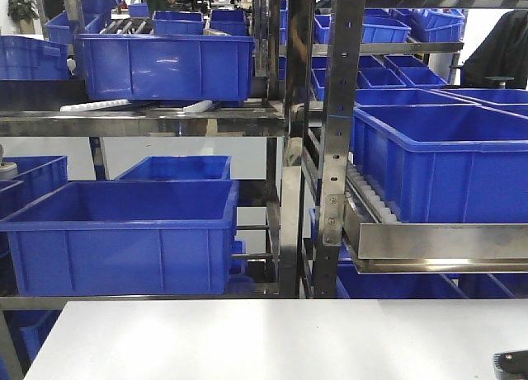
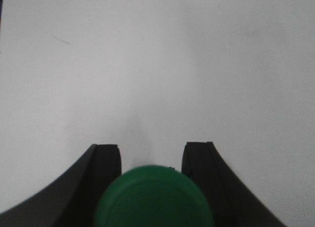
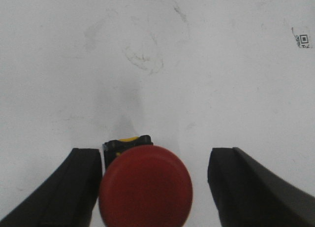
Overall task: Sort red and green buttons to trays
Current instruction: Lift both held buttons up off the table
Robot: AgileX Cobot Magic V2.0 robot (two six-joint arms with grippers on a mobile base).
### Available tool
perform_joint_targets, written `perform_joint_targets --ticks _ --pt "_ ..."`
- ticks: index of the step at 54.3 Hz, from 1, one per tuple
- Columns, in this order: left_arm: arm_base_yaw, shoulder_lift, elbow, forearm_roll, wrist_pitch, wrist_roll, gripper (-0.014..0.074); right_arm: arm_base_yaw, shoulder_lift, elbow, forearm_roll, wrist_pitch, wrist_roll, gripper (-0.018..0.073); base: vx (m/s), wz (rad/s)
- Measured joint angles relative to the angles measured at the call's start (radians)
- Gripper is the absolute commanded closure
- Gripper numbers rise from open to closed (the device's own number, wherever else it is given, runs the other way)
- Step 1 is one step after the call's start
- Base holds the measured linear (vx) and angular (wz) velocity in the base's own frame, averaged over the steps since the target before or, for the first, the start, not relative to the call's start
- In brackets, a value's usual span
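Observation:
In the left wrist view the green button (image 2: 153, 197) fills the space between the black fingers. My left gripper (image 2: 151, 152) is shut on it, with the domed cap overlapping both fingers and hiding the base. In the right wrist view the red button (image 3: 145, 187) stands on the white table (image 3: 157, 64); its black base with a yellow patch shows behind the cap. My right gripper (image 3: 155, 155) is open around it. The left finger (image 3: 83, 178) is close against the cap, and a gap remains before the right finger (image 3: 236, 182). The trays are out of view.
Metal racks (image 1: 330, 149) loaded with deep blue crates (image 1: 124, 232) stand behind the white table (image 1: 272, 339) in the front view. A dark piece of the right arm (image 1: 511, 363) shows at the bottom right corner. A small printed square marker (image 3: 302, 39) lies on the table.

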State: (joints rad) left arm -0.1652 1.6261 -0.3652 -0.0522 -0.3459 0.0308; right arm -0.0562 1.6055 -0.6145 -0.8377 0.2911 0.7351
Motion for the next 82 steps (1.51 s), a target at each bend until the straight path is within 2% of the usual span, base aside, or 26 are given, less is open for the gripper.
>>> perform_joint_targets --ticks 9,17,31,47,64,82 --pt "0.000 0.000 0.000 0.000 0.000 0.000 0.0602 0.000 0.046 -0.005 -0.016 -0.032 0.016 0.0049 0.00 0.00" --pt "0.000 0.000 0.000 0.000 0.000 0.000 0.0602 0.000 0.072 -0.005 -0.016 -0.063 0.018 0.0097 0.00 0.00" --pt "0.000 0.000 0.000 0.000 0.000 0.000 0.0602 0.000 0.078 -0.005 -0.016 -0.072 0.019 0.0293 0.00 0.00" --pt "0.000 0.000 0.000 0.000 0.000 0.000 0.0602 0.000 0.078 -0.005 -0.016 -0.063 0.019 0.0576 0.00 0.00" --pt "0.000 -0.002 0.000 0.000 -0.012 0.000 0.0602 0.000 0.002 -0.005 -0.016 -0.083 0.019 0.0571 0.00 0.00" --pt "-0.001 -0.186 -0.034 0.000 -0.012 0.000 0.0602 0.010 -0.232 -0.005 -0.020 -0.315 0.036 0.0571 0.00 0.00"
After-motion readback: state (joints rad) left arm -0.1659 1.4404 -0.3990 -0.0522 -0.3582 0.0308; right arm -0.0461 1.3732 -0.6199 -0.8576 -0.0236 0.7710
